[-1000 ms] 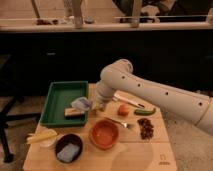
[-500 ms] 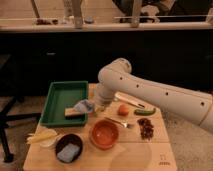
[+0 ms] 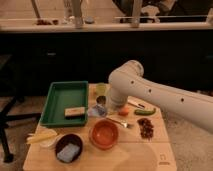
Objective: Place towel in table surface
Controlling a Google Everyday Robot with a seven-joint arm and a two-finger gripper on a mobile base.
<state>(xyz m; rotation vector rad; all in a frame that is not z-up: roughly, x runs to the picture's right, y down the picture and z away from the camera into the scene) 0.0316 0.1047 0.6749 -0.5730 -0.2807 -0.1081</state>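
A: What's on the table?

B: Pale plank top, dark logo at the near right corner. Green tray back left, orange bowl in the middle, dark bowl front left, banana just beside it.

A: And the right side?

B: Fork, green veg, a dark crumbly pile. The gripper, shut, is raised by the tray's right edge, with the towel bunched right there.

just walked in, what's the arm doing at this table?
The robot's gripper is up in the air to the right of the green tray, shut on the towel, a pale cloth hanging by the tray's corner. The tan block lies inside the tray. The towel is not yet laid flat on the table surface, where an orange bowl and dark bowl sit.
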